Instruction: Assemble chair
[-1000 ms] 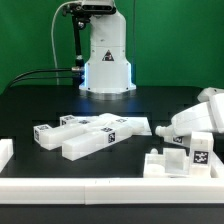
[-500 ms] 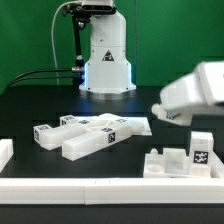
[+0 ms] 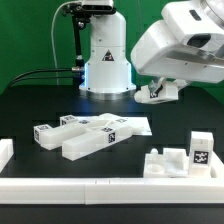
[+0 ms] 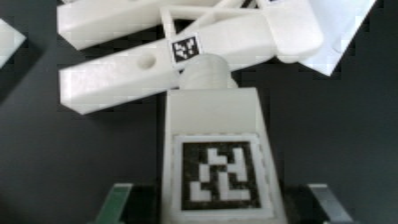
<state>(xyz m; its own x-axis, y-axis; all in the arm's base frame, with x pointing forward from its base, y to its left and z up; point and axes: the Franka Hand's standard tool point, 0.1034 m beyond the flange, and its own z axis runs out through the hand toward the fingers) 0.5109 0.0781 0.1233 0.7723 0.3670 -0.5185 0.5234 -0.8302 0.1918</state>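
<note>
1. The black worktop [image 3: 40, 100] fills the scene, with a green backdrop behind it.
2. The white robot arm [image 3: 188, 40] reaches in from the exterior view's upper right. Its base [image 3: 105, 60] stands at the back, in the middle.
3. A low white rail [image 3: 100, 186] runs along the near edge of the worktop.
4. A cluster of chair parts [image 3: 85, 140] lies on the worktop left of centre in the exterior view. They are white blocky bars and panels set close together, several carrying black-and-white square tags.
5. A separate chair part [image 3: 165, 165] sits at the exterior view's lower right, just behind the rail and well apart from the cluster. An upright tagged face [image 3: 198, 150] rises from it.
6. The pegged leg [image 4: 217, 120] is a long white block with a rounded tip. It is off the worktop, held up in the air to the exterior view's right of the base [image 3: 160, 93]. A large square tag [image 4: 217, 170] covers its face toward the wrist camera.
7. In the wrist view a white bar [image 4: 107, 85] with a round hole [image 4: 143, 65] lies beyond the leg's tip. That view cannot tell whether they touch.
8. The fingers [image 4: 121, 208] are closed partway, one dark pad on each side of the pegged leg, clamping it between them.
</note>
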